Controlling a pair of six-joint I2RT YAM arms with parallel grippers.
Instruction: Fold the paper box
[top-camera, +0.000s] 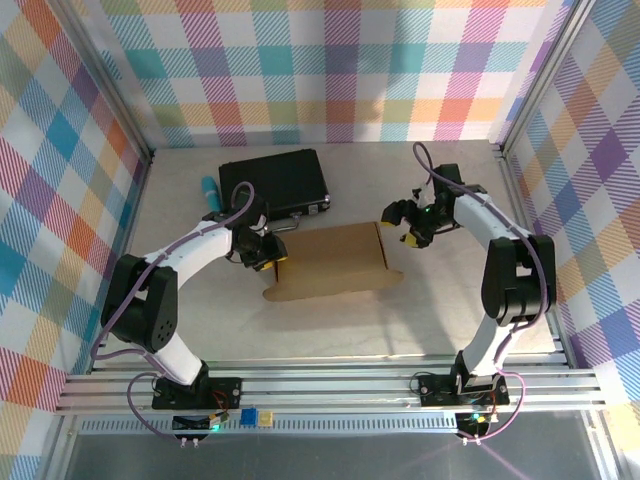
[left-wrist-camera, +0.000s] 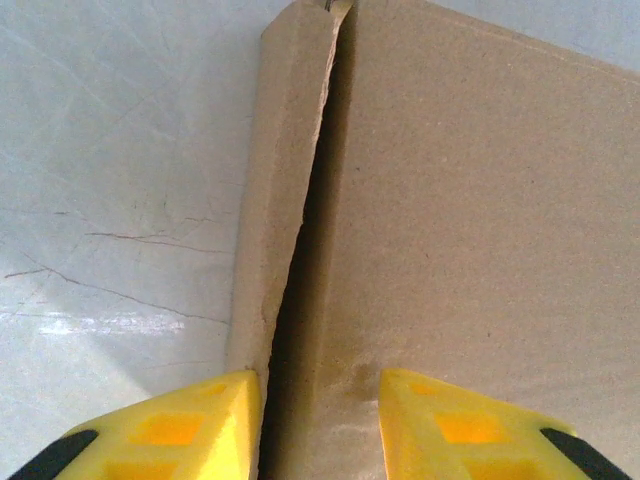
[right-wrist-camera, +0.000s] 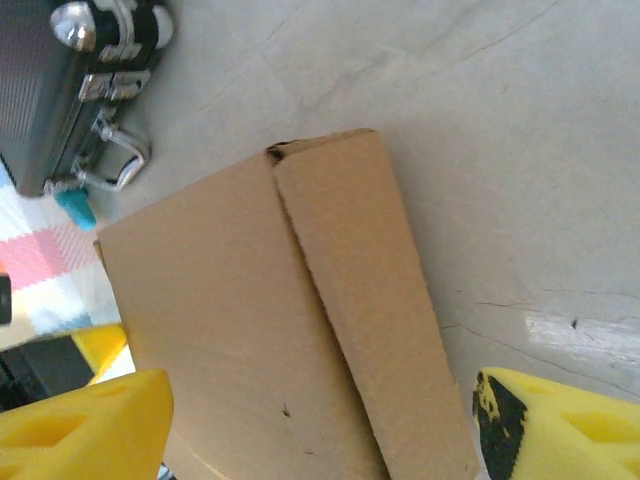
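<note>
**Box fold: both end flaps unseated**

The paper box (top-camera: 330, 260) lies flat mid-desk (top-camera: 450, 320), long side parallel to the near edge. It sits just on the near side of the black case (top-camera: 275, 185), which is toward the far edge. The top panel (left-wrist-camera: 480, 250) is down. My judgement is that the two end flaps and the long near-side flap are what is left to tuck.

Left pincer (top-camera: 268, 258): at the box's left end. In my left wrist view the yellow fingertips (left-wrist-camera: 190, 430) straddle the left end flap (left-wrist-camera: 275, 200), one on the desk side and the other over the top panel. A dark gap runs between flap and panel, so the flap is not seated. I cannot tell whether I am pinching the flap or only bracketing it. Likely reason for the placement: from astride the flap I can press it inward and steady that end.

Right pincer (top-camera: 405, 225): just off the right end, toward the far side, spread wide and holding nothing. In the right wrist view the right end flap (right-wrist-camera: 370, 300) lies between the fingers, touching neither. The wide spread leaves room to come down over that flap's edge.

Risks, as I judge them:
- The box is light and unanchored, so a one-sided push may slide it
- The ragged crease on the left could tear
</note>
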